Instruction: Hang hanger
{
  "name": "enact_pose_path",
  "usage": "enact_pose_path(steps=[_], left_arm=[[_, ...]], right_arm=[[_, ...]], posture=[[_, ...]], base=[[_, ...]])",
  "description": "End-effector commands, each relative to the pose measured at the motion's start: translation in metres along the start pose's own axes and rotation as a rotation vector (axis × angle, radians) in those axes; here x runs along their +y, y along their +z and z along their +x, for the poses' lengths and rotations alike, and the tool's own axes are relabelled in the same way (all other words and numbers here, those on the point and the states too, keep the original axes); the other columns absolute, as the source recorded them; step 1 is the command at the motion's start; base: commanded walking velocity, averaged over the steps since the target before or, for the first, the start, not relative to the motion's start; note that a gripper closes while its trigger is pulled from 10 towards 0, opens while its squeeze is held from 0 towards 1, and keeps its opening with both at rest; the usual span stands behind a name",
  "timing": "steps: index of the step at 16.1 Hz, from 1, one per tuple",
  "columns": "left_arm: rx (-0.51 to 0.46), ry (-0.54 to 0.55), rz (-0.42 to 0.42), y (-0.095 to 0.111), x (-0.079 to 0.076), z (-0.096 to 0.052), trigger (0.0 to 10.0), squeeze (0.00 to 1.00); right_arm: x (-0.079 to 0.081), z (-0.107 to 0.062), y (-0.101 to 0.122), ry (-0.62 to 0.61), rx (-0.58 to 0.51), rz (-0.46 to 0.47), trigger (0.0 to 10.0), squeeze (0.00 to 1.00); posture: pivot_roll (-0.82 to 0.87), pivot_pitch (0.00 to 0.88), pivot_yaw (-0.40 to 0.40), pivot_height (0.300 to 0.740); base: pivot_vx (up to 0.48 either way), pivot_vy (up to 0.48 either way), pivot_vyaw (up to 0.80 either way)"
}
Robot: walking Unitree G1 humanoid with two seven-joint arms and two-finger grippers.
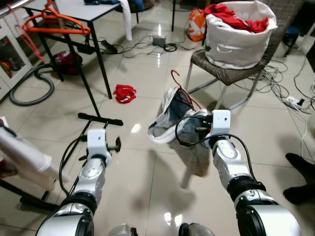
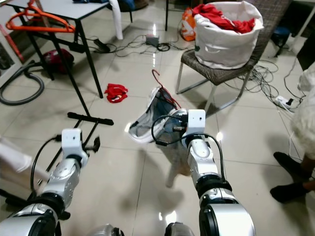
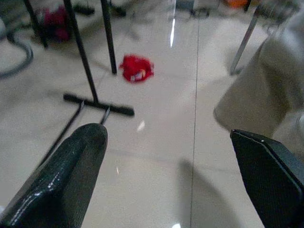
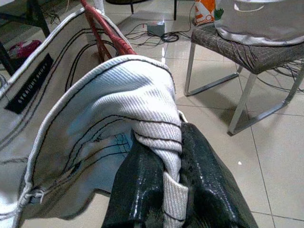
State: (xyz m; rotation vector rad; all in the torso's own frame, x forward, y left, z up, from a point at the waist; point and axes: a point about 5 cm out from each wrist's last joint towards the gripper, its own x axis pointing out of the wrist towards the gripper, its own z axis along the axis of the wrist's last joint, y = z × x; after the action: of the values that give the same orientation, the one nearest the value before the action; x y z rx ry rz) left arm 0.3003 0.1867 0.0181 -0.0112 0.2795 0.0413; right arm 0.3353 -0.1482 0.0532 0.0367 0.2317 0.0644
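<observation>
A white and blue garment (image 1: 170, 120) hangs on a red hanger (image 4: 105, 29), whose hook (image 1: 174, 74) sticks up above the fabric. My right gripper (image 4: 164, 152) is shut on the garment's white denim waistband (image 4: 156, 109) and holds it above the tiled floor, in front of the chair. My left gripper (image 3: 171, 185) is open with nothing between its fingers, low over the floor near the black rack's foot (image 1: 101, 119). The rack's pole (image 1: 86, 78) rises toward several orange hangers (image 1: 54, 22) at the upper left.
A wicker chair (image 1: 224, 73) carries a white basket (image 1: 238, 34) of red clothes. A red cloth (image 1: 124, 92) lies on the floor. A vacuum hose (image 1: 29, 96), cables (image 1: 147, 46), a power strip (image 1: 295, 102) and a person's dark foot (image 1: 300, 164) lie around.
</observation>
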Motion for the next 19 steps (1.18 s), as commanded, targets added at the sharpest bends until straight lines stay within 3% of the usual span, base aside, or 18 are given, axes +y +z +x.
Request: enact_pose_path(steps=[1,6,10,13,19], left_arm=[[-0.013,-0.016,0.017,-0.003,-0.006,-0.003,10.0,0.0],[0.065,0.08,-0.082,-0.024,0.0,-0.012,10.0,0.0],[0.079,0.083,-0.116,-0.03,-0.003,-0.015,10.0,0.0],[0.142,0.088,-0.092,-0.041,-0.005,-0.019,10.0,0.0],[0.127,0.031,-0.052,-0.038,-0.013,-0.018,10.0,0.0]], right_arm=[[0.001,0.004,0.019,0.001,-0.106,-0.003,10.0,0.15],[0.003,0.001,0.013,0.009,-0.106,-0.036,10.0,0.16],[0.003,0.002,0.014,0.008,-0.114,-0.05,10.0,0.16],[0.005,0.001,0.012,0.012,-0.108,-0.053,10.0,0.16],[0.008,0.001,0.01,0.021,-0.107,-0.064,10.0,0.16]], posture=[[-0.09,0.0,0.033,0.74],[-0.08,0.0,0.024,0.74],[-0.08,0.0,0.022,0.74],[-0.07,0.0,0.02,0.74],[-0.07,0.0,0.018,0.74]], base=[[0.0,0.0,0.0],[0.0,0.0,0.0],[0.0,0.0,0.0],[0.0,0.0,0.0],[0.0,0.0,0.0]])
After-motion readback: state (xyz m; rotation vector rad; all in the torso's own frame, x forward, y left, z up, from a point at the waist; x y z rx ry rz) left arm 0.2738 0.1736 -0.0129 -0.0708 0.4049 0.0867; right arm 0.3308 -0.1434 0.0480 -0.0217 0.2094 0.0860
